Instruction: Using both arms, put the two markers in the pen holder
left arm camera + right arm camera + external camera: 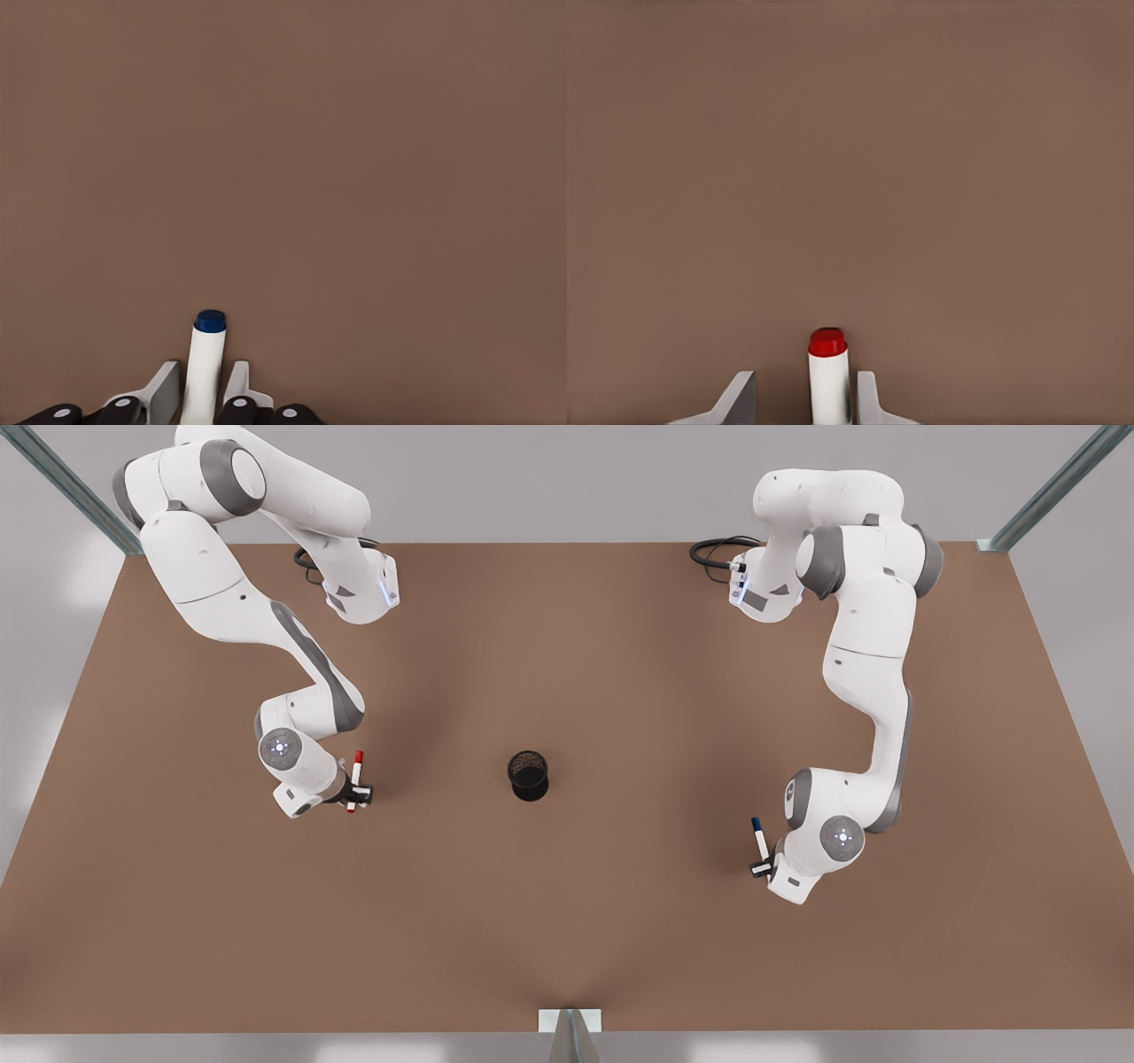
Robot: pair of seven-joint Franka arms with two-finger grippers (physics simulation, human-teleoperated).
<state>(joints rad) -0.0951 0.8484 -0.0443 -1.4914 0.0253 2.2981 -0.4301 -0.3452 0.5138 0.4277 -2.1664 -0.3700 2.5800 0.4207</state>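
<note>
White jointed arms (868, 638), grey joint covers, black cables, pale fingers (740, 398)

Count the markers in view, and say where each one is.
2. The red-capped marker sits between the right gripper fingers, at the front view's left. The blue-capped marker is in the left gripper, at its right.

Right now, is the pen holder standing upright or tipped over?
Upright: the pen holder stands on the table, round rim facing up, with no marker in it.
</note>
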